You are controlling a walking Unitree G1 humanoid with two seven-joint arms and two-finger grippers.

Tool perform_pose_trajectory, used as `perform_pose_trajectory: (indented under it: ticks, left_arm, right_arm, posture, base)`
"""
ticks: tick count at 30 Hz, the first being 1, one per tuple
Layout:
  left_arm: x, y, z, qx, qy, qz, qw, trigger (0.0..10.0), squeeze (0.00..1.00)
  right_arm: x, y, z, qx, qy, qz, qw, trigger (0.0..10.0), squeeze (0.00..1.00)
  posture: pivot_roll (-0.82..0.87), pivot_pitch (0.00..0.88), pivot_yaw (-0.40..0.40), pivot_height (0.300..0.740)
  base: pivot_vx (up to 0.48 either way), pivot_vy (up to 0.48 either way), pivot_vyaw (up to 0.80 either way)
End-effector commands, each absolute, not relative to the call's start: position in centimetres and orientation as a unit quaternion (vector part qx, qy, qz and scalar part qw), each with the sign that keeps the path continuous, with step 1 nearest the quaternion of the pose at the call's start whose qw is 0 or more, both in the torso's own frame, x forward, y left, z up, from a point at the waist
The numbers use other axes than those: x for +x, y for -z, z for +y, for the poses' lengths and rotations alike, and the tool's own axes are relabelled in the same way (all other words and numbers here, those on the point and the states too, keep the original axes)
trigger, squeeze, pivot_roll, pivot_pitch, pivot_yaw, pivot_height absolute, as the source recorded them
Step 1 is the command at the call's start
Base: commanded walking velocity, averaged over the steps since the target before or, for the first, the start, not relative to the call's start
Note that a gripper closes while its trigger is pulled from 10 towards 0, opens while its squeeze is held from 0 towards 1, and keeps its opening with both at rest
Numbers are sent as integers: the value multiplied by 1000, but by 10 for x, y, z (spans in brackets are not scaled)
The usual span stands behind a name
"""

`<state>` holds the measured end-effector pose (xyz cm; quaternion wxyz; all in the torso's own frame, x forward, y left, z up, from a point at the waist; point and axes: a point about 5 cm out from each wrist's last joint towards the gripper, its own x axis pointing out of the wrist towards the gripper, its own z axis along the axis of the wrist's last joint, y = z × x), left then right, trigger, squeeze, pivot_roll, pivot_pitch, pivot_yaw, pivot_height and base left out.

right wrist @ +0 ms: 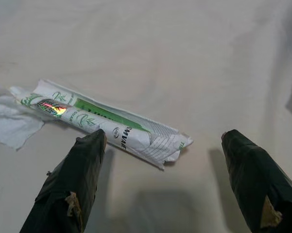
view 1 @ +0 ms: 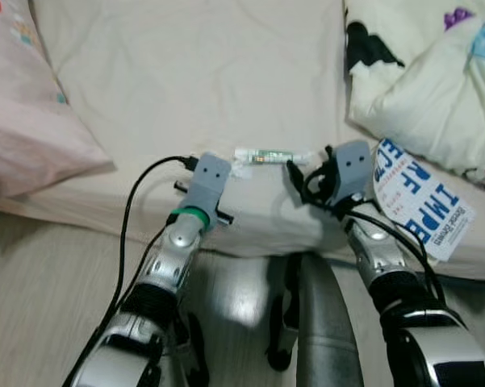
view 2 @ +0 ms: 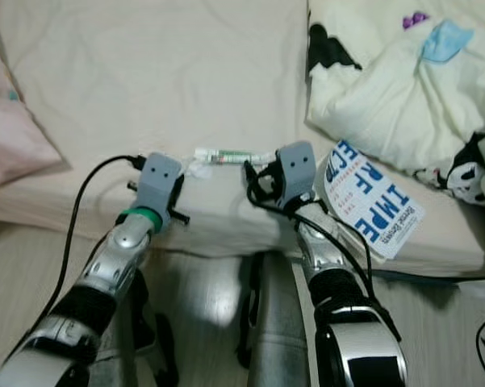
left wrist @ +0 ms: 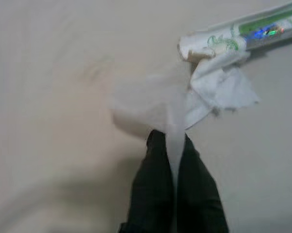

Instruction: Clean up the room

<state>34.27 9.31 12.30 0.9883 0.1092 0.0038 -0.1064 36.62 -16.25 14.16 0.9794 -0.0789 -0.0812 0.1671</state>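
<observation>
A white and green wrapper tube (view 1: 265,156) lies near the front edge of the cream bed (view 1: 194,72), between my two wrists. A crumpled white tissue (left wrist: 160,107) lies beside its end. My left gripper (left wrist: 174,155) is shut on the tissue, pinching a strip of it between the black fingers (left wrist: 150,184). My right gripper (right wrist: 163,170) hangs open just short of the wrapper tube (right wrist: 107,124), one finger (right wrist: 75,184) near its middle and the other finger (right wrist: 255,179) well off to the side.
A pink pillow (view 1: 24,113) lies on the bed at the left. A patterned quilt (view 1: 428,72) is bunched at the right, with a white and blue booklet (view 1: 420,197) at the bed's edge by my right arm. Pale wooden floor (view 1: 32,282) lies below.
</observation>
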Motion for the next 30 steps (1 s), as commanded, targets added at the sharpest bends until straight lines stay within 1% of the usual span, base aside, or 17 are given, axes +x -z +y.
perform_pose_trajectory:
  ticks: [1,2,5,6,7,10,11,12,14,15,18,20,21,23,24,29,30]
  left_arm:
    - [337,-118,93,105,114,15,988,0,0]
    - [320,-133,100,68,140,-16,988,0,0]
    - [313,-143,107,61,139,-31,988,0,0]
    - [306,-153,116,54,137,-45,988,10000,0]
    - [306,-153,116,54,137,-45,988,10000,0]
    - [284,-178,146,51,112,-66,990,10000,0]
    - [279,-185,154,56,100,-70,991,10000,0]
    - [279,-185,154,56,100,-70,991,10000,0]
    - [272,-193,164,63,86,-74,992,10000,0]
    - [272,-193,164,63,86,-74,992,10000,0]
    - [261,-207,172,62,72,-75,993,10000,0]
    - [257,-209,173,63,70,-70,993,10000,0]
    - [254,-210,173,63,71,-64,993,10000,0]
    - [253,-211,173,63,72,-59,994,10000,0]
    - [251,-212,174,62,69,-55,994,10000,0]
    - [250,-212,174,61,66,-50,995,10000,0]
    - [249,-212,174,60,66,-46,995,10000,0]
  right_arm:
    - [362,-131,-163,-78,-173,-60,980,10000,0]
    - [363,-131,-158,-83,-198,-57,975,10000,0]
    - [364,-132,-155,-85,-209,-56,973,10000,0]
    - [365,-134,-151,-91,-225,-57,968,10000,0]
    - [365,-134,-151,-91,-225,-57,968,10000,0]
    - [371,-141,-141,-114,-254,-57,959,10000,0]
    - [373,-142,-139,-137,-252,-52,956,10000,0]
    - [373,-142,-139,-137,-252,-52,956,10000,0]
    - [377,-142,-138,-176,-246,-41,952,10000,0]
    - [377,-142,-138,-176,-246,-41,952,10000,0]
    - [380,-135,-141,-251,-235,-1,939,10000,0]
    - [381,-130,-144,-277,-232,23,932,10000,0]
    - [381,-127,-146,-286,-230,41,929,8667,0]
    - [381,-125,-148,-292,-229,53,927,8667,0]
    - [381,-121,-153,-299,-220,75,925,0,0]
    - [382,-120,-162,-271,-194,94,938,0,0]
    - [383,-122,-166,-231,-180,99,951,0,0]
  posture:
    - [-29,380,47,565]
    - [11,389,34,565]
    - [11,389,34,565]
    - [35,395,30,565]
    - [35,395,30,565]
    - [94,407,17,565]
    - [110,411,17,565]
    - [110,411,17,565]
    - [145,425,21,565]
    - [145,425,21,565]
    - [164,435,26,565]
    - [168,441,28,565]
    - [172,443,30,565]
    - [172,443,30,565]
    - [176,448,33,565]
    - [177,449,36,565]
    - [176,449,36,565]
  base:
    - [0,0,0]
    - [0,0,0]
    - [0,0,0]
    - [0,0,0]
    - [0,0,0]
    - [0,0,0]
    - [0,0,0]
    - [0,0,0]
    - [0,0,0]
    - [0,0,0]
    - [0,0,0]
    - [0,0,0]
    - [0,0,0]
    - [0,0,0]
    - [0,0,0]
    - [0,0,0]
    - [0,0,0]
